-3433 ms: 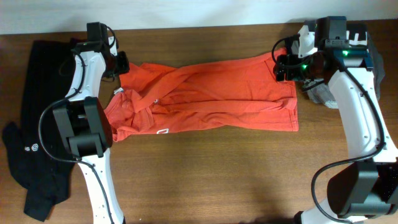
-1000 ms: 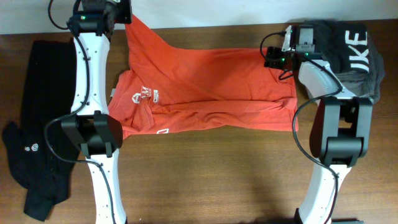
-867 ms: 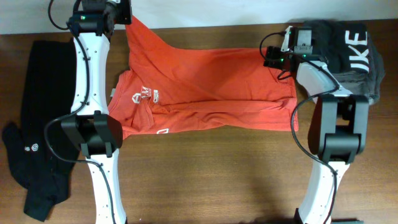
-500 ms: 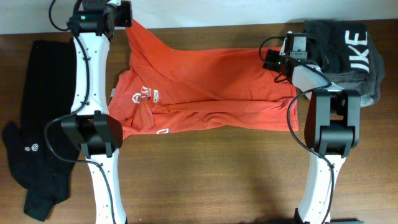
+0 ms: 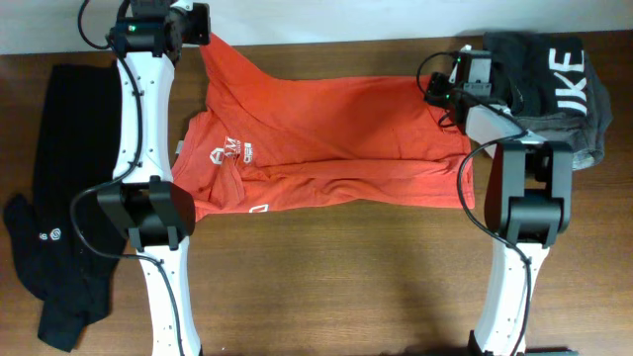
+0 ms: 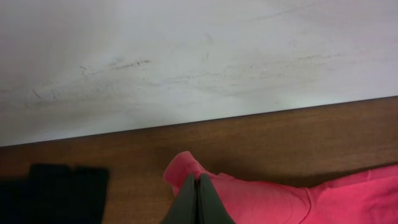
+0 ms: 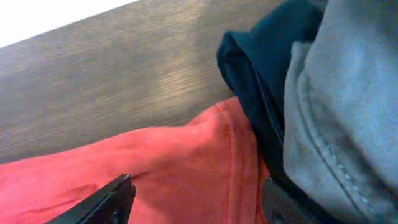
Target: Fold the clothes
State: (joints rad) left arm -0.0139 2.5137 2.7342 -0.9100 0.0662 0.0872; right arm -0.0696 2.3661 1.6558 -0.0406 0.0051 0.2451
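Orange-red T-shirt (image 5: 326,129) corner pinched by the fully outstretched left pincer (image 6: 197,184).

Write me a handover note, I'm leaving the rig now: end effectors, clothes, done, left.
Left end effector: shut on the orange-red T-shirt at its far left corner.
Right end effector: open, jaws astride its far right corner, beside the dark grey garment.
Black garment: lying at far left, untouched.
Done: shirt partly spread, near side rumpled.
Left: grip right corner, fold all three.
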